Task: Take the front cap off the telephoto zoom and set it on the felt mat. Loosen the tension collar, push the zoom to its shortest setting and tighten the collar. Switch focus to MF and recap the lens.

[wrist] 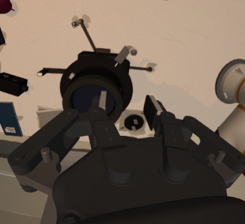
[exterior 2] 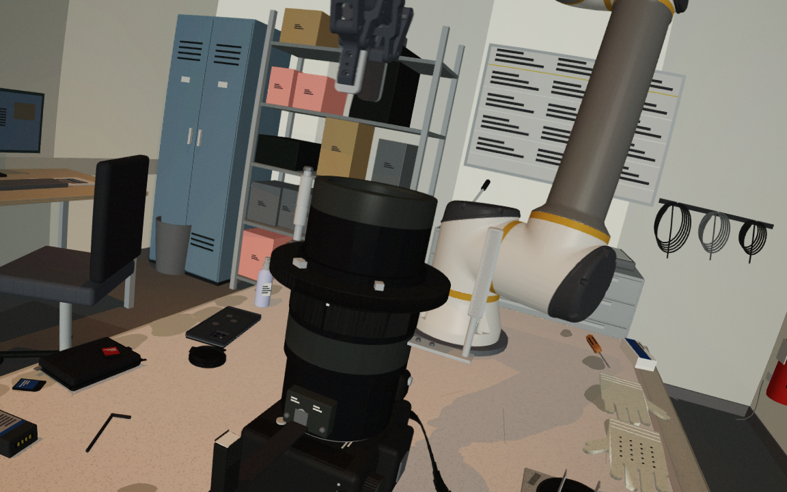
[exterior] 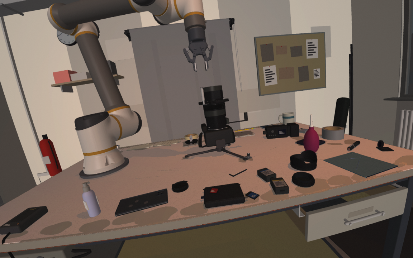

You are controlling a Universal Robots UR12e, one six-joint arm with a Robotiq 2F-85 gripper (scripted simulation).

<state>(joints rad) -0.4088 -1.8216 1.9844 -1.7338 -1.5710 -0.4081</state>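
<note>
At the middle back of the table the black telephoto zoom [exterior: 213, 107] [exterior 2: 361, 287] [wrist: 92, 96] stands upright on a camera body on a small tripod, with a wide collar ring [exterior 2: 360, 278] around its barrel. From the wrist camera its front glass shows uncovered. The grey felt mat [exterior: 360, 163] lies bare at the table's right end. Two round black caps lie on the table, one [exterior: 303, 179] left of the mat and one [exterior: 180, 186] near the front. My gripper [exterior: 200, 65] [exterior 2: 361, 76] [wrist: 126, 108] hangs above the lens and slightly left of it, open and empty.
An open drawer [exterior: 355, 215] juts out under the table's right front. A lens hood [exterior: 303, 160], red blower [exterior: 310, 138], tape roll [exterior: 332, 132], batteries [exterior: 272, 179], a hex key [exterior: 237, 173], a black case [exterior: 223, 194], tablet [exterior: 141, 201] and bottle [exterior: 90, 199] are scattered around. The arm's base [exterior: 100, 144] stands at left.
</note>
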